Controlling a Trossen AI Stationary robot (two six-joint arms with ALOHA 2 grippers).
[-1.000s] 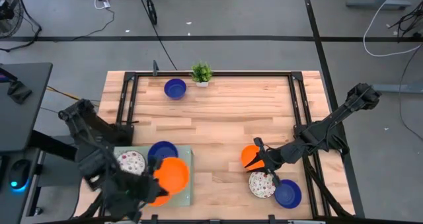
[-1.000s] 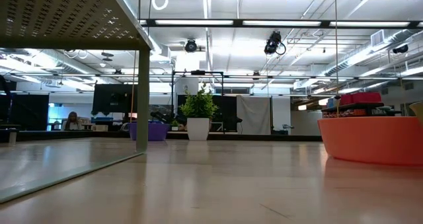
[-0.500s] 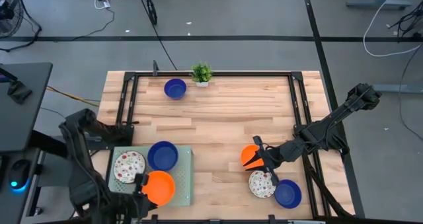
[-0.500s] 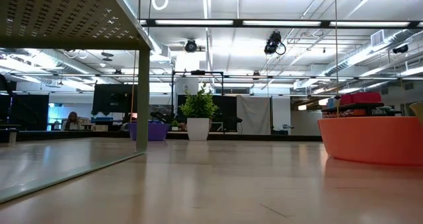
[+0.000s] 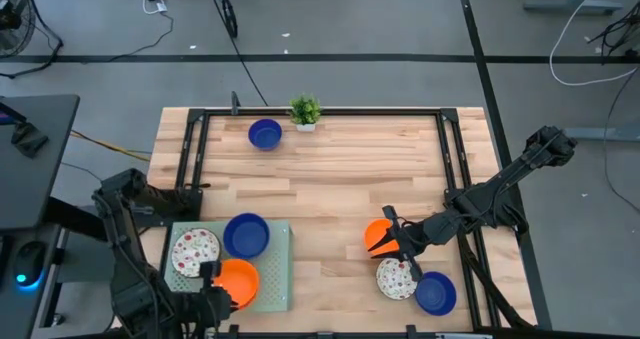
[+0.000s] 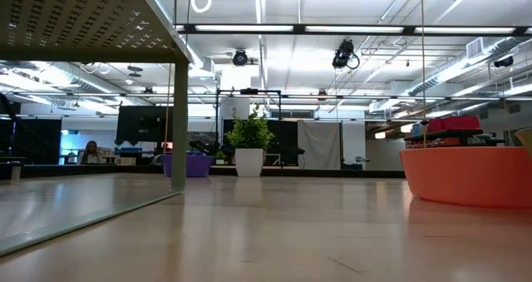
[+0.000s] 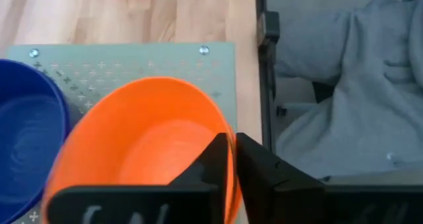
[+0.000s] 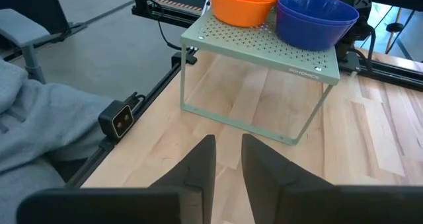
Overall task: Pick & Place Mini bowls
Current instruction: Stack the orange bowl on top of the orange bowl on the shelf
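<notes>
The pale green perforated tray (image 5: 281,279) stands at the table's near left on thin legs. On it sit a white red-speckled mini bowl (image 5: 195,252), a dark blue one (image 5: 246,235) and an orange one (image 5: 238,282). My left gripper (image 5: 214,287) is shut on a second orange bowl's rim at the tray's near edge. My right gripper (image 5: 392,242) hangs at the near right over another orange bowl (image 5: 376,236), its fingers (image 8: 198,159) a narrow gap apart with nothing between them. Beside it on the table rest a speckled bowl (image 5: 396,278) and a blue bowl (image 5: 436,293). My left gripper has the orange bowl's rim (image 7: 230,159) between its two fingers, one finger (image 7: 213,159) inside the bowl and one (image 7: 256,163) outside. The fingers slant down from the table's near left. The bowl sits inside the other orange bowl on the tray (image 8: 263,37).
Another blue bowl (image 5: 264,134) and a small potted plant (image 5: 305,110) stand at the far edge. A black frame rail (image 5: 185,149) runs round the table. Bare wood lies between the tray and the right-hand bowls (image 5: 330,189). A grey cloth (image 7: 344,85) lies beyond the table's edge.
My left gripper has carried the orange bowl down and toward the table's near left corner, rolling its wrist as it went. The bowl, held high above the tray a second ago, now sits inside another orange bowl on the tray's near part. My right arm has kept still.
</notes>
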